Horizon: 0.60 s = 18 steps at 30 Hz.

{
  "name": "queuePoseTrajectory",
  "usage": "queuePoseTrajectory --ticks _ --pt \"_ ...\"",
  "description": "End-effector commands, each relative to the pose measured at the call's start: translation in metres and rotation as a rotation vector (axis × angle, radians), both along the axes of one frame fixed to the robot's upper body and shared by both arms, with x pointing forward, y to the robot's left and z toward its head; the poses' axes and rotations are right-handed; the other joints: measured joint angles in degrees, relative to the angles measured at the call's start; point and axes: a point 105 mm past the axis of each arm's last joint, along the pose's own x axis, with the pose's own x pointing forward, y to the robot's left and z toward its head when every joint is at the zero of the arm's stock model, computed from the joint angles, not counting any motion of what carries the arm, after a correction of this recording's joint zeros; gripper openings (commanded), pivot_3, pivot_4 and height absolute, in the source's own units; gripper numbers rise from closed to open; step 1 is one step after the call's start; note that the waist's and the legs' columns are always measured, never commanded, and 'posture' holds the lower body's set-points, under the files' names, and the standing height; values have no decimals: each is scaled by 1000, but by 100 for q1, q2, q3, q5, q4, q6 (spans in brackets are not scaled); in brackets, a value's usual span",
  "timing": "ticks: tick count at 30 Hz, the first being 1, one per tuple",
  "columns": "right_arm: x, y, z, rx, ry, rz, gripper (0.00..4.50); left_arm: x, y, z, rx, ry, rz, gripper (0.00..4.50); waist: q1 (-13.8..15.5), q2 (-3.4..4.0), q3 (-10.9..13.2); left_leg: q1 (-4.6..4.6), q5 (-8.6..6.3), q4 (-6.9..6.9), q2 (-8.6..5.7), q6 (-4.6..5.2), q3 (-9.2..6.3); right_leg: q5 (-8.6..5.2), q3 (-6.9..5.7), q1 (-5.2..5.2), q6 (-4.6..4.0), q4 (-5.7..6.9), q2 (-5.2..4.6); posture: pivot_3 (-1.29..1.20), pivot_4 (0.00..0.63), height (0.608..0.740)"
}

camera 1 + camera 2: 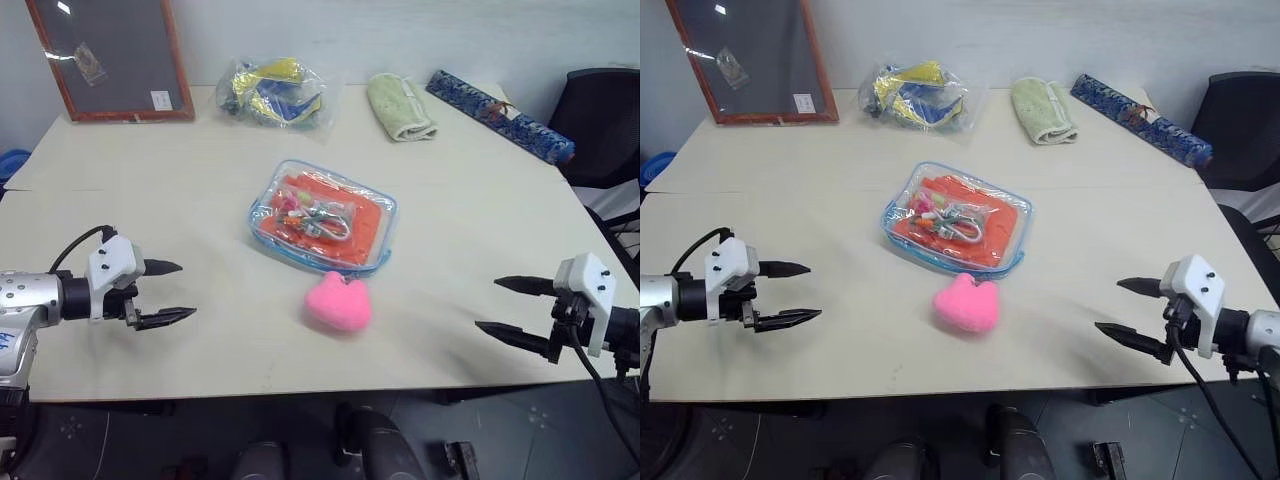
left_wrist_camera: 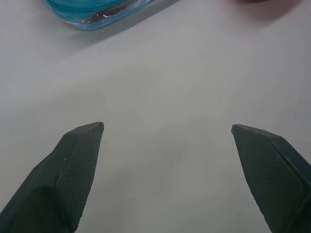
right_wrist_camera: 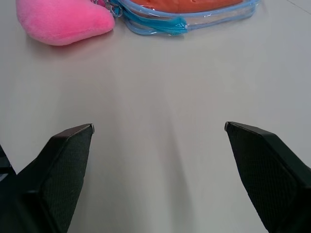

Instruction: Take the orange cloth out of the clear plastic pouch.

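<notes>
Lying inside the closed clear plastic pouch (image 1: 322,216), the orange cloth (image 1: 370,222); left hand (image 1: 172,292) and right hand (image 1: 508,309) both spread wide, empty

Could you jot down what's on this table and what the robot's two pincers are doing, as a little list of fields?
pouch: clear plastic pouch flat mid-table, closed
inside: orange cloth
charm: pink plush charm on the table at the pouch's near edge
left pincer: open, empty, apart from the pouch
right pincer: open, empty
far edge: framed board, bag of yellow and blue items, pale green towel
</notes>
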Motion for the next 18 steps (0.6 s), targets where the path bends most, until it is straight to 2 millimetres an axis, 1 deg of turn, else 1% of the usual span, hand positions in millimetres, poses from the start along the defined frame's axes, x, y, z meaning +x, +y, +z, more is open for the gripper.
queuePoseTrajectory --ticks 1,9,15,18 --pt "2 -2 10 -6 -59 -5 4500 0 2 13 29 -53 -3 4482 1 0 0 0 0 0 0 0 0 0 0 0 0 0 0 0 150 740" --pt "4 -5 11 -13 -91 -23 4500 3 0 12 19 -69 9 4482 0 0 0 1 0 0 0 0 1 0 1 0 0 1 0 0 150 740" --pt "4 -6 12 -12 -96 -23 4500 1 -7 10 -11 -54 -1 4482 1 0 0 1 0 0 0 -1 1 0 1 0 0 2 0 0 150 740" --pt "5 -2 13 15 -96 -23 4500 2 -10 8 -34 -37 1 4482 -5 0 0 2 1 0 0 -2 3 0 2 0 0 5 0 0 150 740"
